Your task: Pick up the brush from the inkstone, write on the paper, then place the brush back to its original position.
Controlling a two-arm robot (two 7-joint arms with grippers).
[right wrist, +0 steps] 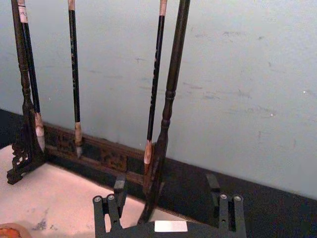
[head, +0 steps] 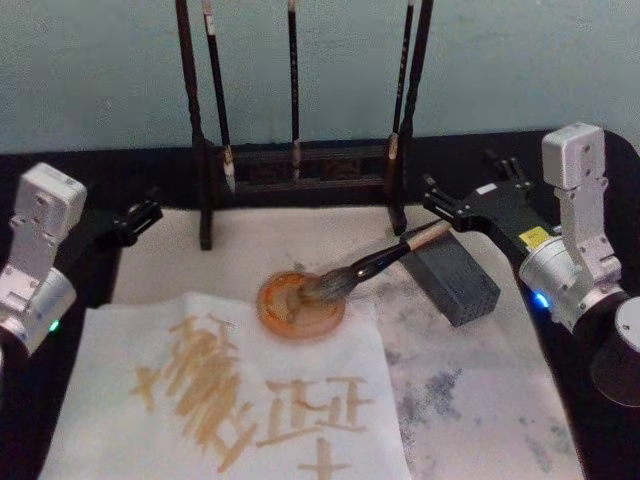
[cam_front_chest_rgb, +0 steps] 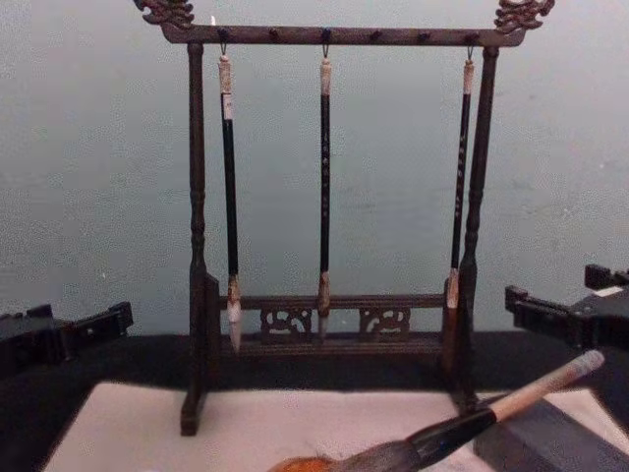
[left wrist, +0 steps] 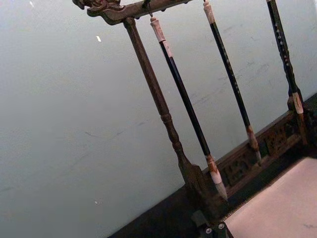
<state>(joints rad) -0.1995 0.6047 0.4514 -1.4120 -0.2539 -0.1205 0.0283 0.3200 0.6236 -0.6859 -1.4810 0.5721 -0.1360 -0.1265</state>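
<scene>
The left arm is sitting at the left edge of the tabletop [head: 100, 165], its white wrist low beside the paper [head: 120, 400] and its dark left claw [head: 140, 215] pointing inward toward the rack's left post; its fingers are spread, and it is touching nothing. The paper is lying flat at the front left, carrying tan brush strokes, on top of a larger pale mat [head: 470, 390] smudged with grey. Behind it the rack [cam_front_chest_rgb: 334, 34] is standing upright against the wall, with three slim brushes [cam_front_chest_rgb: 323, 187] hanging from its top bar. In the middle, just at the paper's upper right corner, the round orange inkstone [head: 290, 310] is holding the bristle tuft of the brush [head: 375, 265], which is lying tilted, its pale handle rising to the right and resting on a dark block [head: 455, 280]. In the chest view the brush is crossing the lower right, tuft down by the inkstone's rim. The right arm is sitting at the right edge, elbow bent, its right claw [head: 450, 205] reaching inward just above the handle's end but apart from it; in its wrist view the fingers [right wrist: 106, 210] are standing spread, pinching nothing.
</scene>
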